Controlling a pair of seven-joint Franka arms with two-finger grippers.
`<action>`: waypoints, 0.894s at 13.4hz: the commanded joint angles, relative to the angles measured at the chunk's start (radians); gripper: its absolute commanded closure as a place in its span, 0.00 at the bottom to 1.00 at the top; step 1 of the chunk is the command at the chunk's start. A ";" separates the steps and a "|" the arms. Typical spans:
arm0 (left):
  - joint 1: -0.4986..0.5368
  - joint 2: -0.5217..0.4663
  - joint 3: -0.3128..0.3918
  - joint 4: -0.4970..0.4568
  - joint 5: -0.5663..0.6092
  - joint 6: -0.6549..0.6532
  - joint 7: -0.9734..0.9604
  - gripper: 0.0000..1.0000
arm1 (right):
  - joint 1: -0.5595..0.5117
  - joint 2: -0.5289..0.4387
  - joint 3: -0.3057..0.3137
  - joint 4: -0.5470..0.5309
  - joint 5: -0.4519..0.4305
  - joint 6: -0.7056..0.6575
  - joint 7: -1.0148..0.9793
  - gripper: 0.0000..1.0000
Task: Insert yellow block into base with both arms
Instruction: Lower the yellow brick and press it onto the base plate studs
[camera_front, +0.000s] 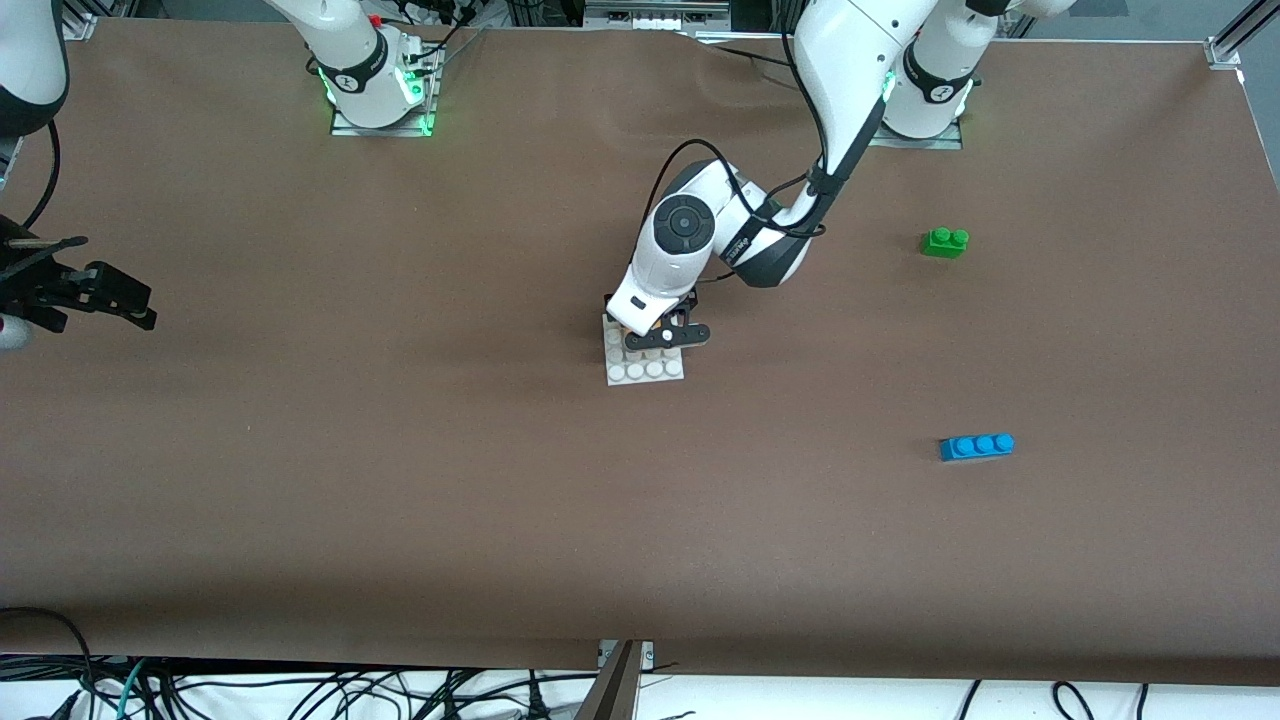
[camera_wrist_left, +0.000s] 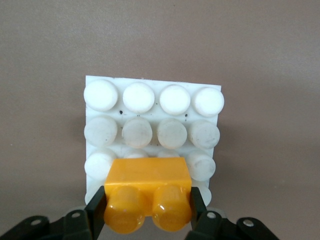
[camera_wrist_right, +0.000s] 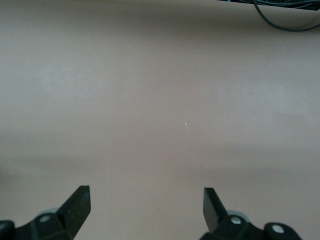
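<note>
- I am clamping my left gripper (camera_wrist_left: 148, 207) on the yellow block (camera_wrist_left: 148, 199), one finger pressing each end.
- I am holding the yellow block directly over the base (camera_wrist_left: 153, 131), above its studs at the edge closest to my fingers.
- I am keeping my right gripper (camera_wrist_right: 146, 201) spread apart, waiting over the bare table (camera_front: 400, 480) at its own end.

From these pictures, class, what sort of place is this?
Probably a robotics lab bench: two bolted-down arms, the left gripper holding a yellow block over a studded base, and loose cables along the table edge.
</note>
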 joint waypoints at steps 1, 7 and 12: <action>-0.015 0.023 0.009 0.032 0.051 -0.022 -0.023 1.00 | -0.008 0.009 0.007 0.028 -0.006 -0.016 -0.014 0.00; -0.022 0.031 0.007 0.034 0.048 -0.022 -0.025 1.00 | -0.008 0.009 0.007 0.028 -0.008 -0.016 -0.014 0.00; -0.022 0.047 0.007 0.040 0.032 -0.021 -0.031 0.60 | -0.008 0.009 0.007 0.028 -0.008 -0.016 -0.014 0.00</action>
